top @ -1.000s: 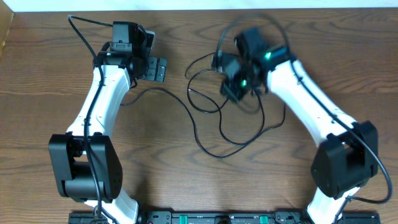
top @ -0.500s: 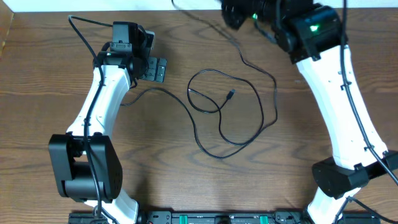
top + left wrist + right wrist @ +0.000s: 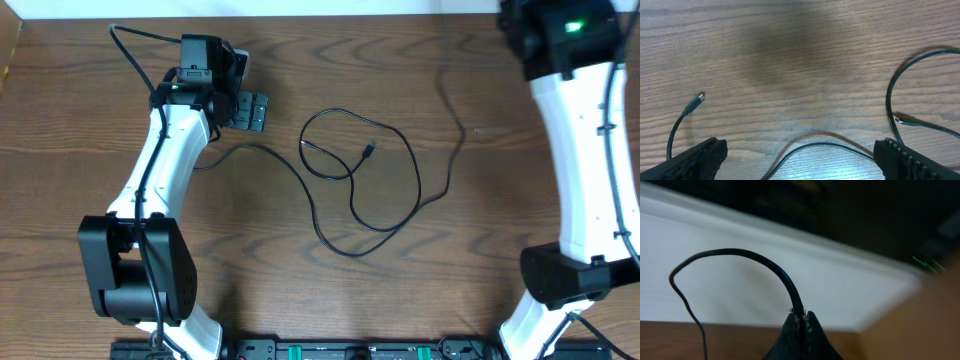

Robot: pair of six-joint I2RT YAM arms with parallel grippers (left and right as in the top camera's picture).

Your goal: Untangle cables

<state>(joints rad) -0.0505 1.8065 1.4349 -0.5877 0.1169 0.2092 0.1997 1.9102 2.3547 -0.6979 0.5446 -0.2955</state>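
black cable loops [image 3: 414, 185] lie slack on table [image 3: 90, 120], centre, loose plug [image 3: 370, 150] inside big loop, one crossing [image 3: 350, 177] at left. lifted strand [image 3: 775, 265] runs up to right gripper [image 3: 801, 317], fingers pressed together, pinching it at very tips. left gripper [image 3: 800, 150] spread wide, holds nothing. my worry: more lift drags loops and cinches crossing into knot, since nothing pins cable. tip pinch may let strand slip.

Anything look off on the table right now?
One thing: a thin black cable is pinched in the shut right fingers, hoisted high over the far right corner of the wooden table; its loops cross mid-table. No damage visible.
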